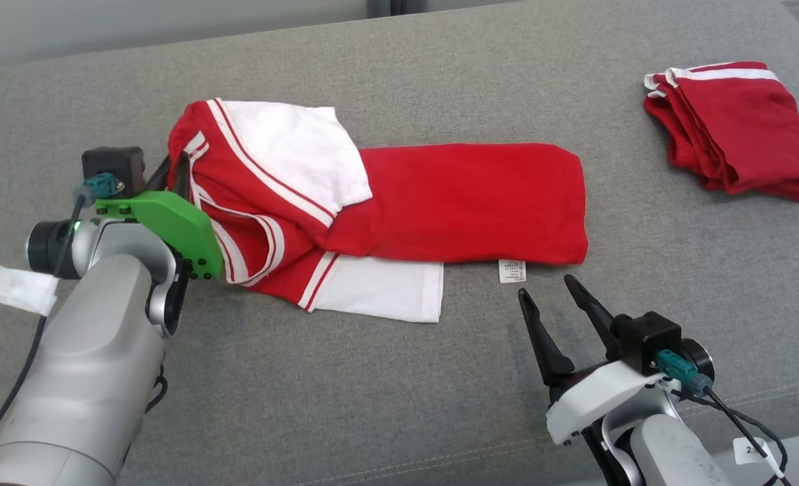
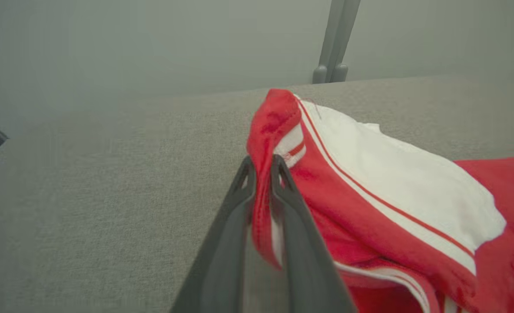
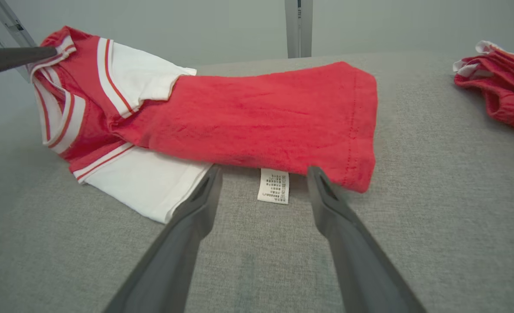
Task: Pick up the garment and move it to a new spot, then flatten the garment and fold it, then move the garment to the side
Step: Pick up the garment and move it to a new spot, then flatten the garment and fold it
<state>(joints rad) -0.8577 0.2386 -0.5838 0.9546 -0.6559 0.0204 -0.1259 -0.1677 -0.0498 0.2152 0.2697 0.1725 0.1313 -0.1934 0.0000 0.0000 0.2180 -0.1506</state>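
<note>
The garment (image 1: 460,202) is a red T-shirt with white sleeves and striped trim, folded lengthwise across the grey cushion (image 1: 372,378). My left gripper (image 2: 262,167) is shut on the garment (image 2: 383,182) at its collar end, lifting that edge a little off the fabric. In the head view the left gripper (image 1: 182,165) sits at the garment's left end. My right gripper (image 1: 546,285) stands open just in front of the garment's near edge, fingers apart on either side of the white care label (image 3: 273,186). The garment (image 3: 257,117) lies just beyond the right gripper (image 3: 263,171).
A second red garment with white trim (image 1: 737,128) lies folded at the far right of the cushion. A grey post (image 3: 298,26) stands behind the cushion's back edge.
</note>
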